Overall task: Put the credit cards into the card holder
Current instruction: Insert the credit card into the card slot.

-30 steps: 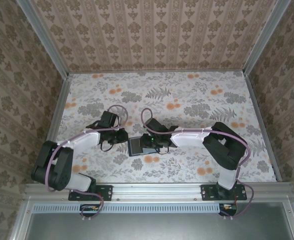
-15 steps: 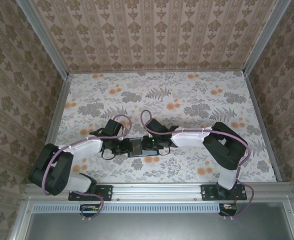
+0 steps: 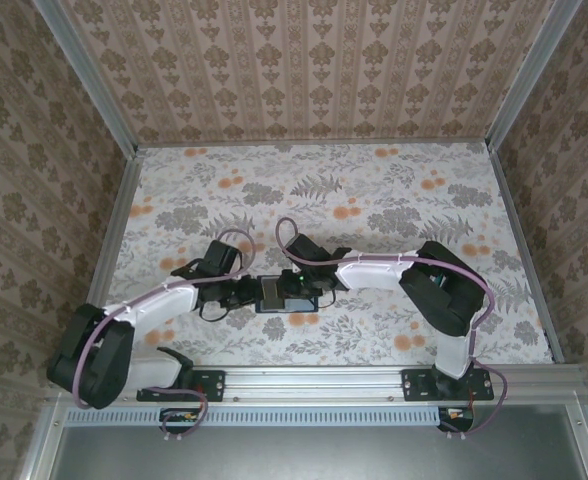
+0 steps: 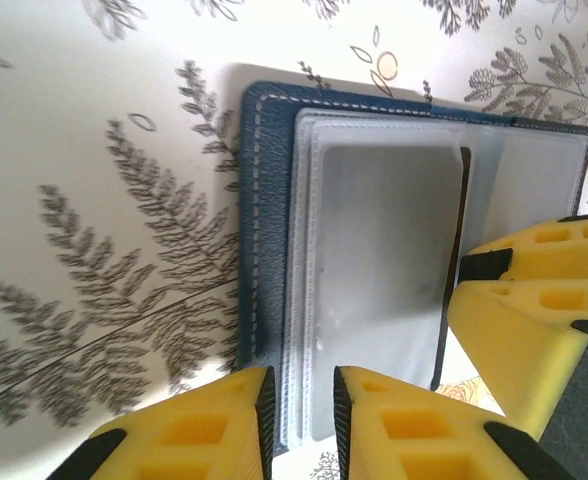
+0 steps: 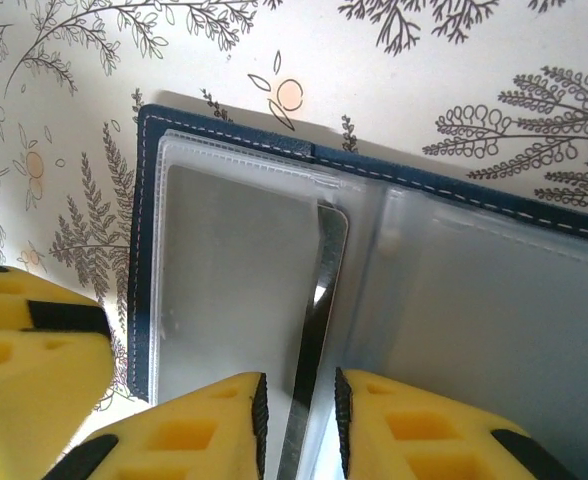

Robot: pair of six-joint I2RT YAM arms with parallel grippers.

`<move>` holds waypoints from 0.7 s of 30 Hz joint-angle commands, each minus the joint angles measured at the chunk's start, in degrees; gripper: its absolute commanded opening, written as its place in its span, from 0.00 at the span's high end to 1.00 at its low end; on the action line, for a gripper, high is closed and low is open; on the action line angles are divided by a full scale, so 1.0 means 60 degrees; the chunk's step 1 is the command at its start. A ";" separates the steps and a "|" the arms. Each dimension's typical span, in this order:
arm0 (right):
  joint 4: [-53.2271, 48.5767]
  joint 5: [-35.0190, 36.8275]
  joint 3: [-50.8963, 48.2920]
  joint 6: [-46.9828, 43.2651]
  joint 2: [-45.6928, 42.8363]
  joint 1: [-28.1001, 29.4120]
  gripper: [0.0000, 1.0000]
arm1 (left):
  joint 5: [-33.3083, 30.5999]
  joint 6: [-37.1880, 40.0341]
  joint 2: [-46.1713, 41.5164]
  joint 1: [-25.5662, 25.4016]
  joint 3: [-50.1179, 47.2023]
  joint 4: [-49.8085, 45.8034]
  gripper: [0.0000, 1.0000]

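The card holder lies open on the table between my two grippers, navy outside and grey with clear sleeves inside. One credit card stands on edge at the fold, thin and dark with a shiny face. It sits in the narrow gap of my right gripper, touching neither pad. The same card's edge runs beside the right fingers. My left gripper is open a little over the stacked sleeve edges at the holder's outer side. From above, the left gripper and the right gripper flank the holder.
The flower-patterned table spreads far behind the arms. Papered walls close it in at the left, back and right. A metal rail with both arm bases runs along the near edge.
My left arm has moved its gripper a little toward the near rail, still by the card holder's edge. The right gripper has edged slightly left over the holder.
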 commanded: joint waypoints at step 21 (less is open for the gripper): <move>0.0067 -0.0504 0.0573 0.0063 0.0370 0.0287 0.83 | 0.0423 -0.0263 0.0506 0.0159 -0.0493 0.0873 1.00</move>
